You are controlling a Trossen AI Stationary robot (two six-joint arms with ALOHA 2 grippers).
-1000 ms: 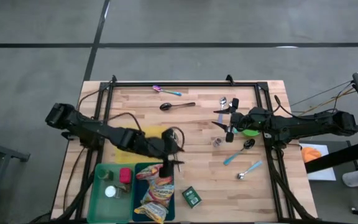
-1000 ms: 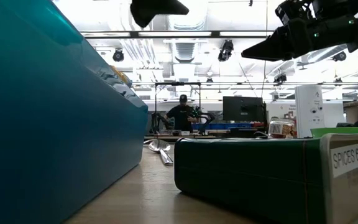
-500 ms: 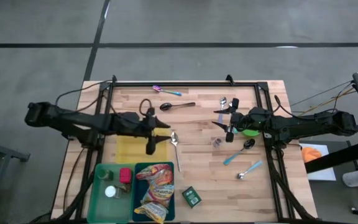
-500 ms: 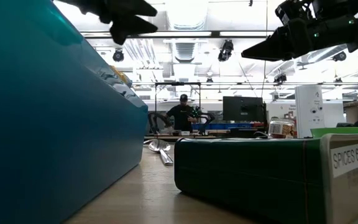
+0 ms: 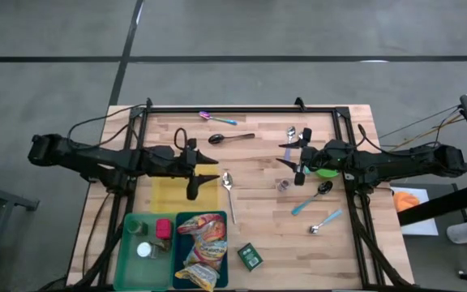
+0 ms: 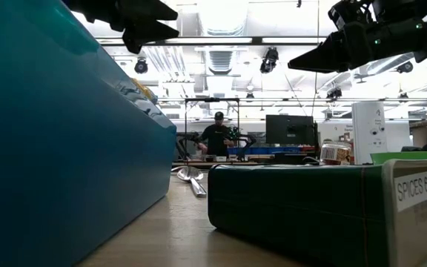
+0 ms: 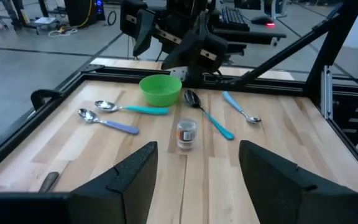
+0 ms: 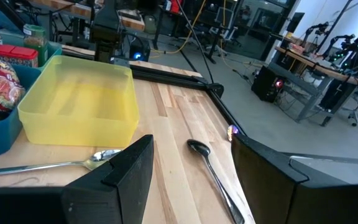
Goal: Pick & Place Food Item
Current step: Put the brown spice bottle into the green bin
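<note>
In the lower middle of the high view, the snack bag [image 5: 202, 247] lies in the blue bin [image 5: 180, 276], its long axis pointing toward the lower edge of the frame. Just above it, the left gripper [image 5: 193, 171] hangs over the yellow tray [image 5: 169, 192], fingers apart and empty. It is clearly the nearer one. Further right, the right gripper [image 5: 292, 157] waits by the green bowl [image 5: 327, 172], fingers also apart, holding nothing.
</note>
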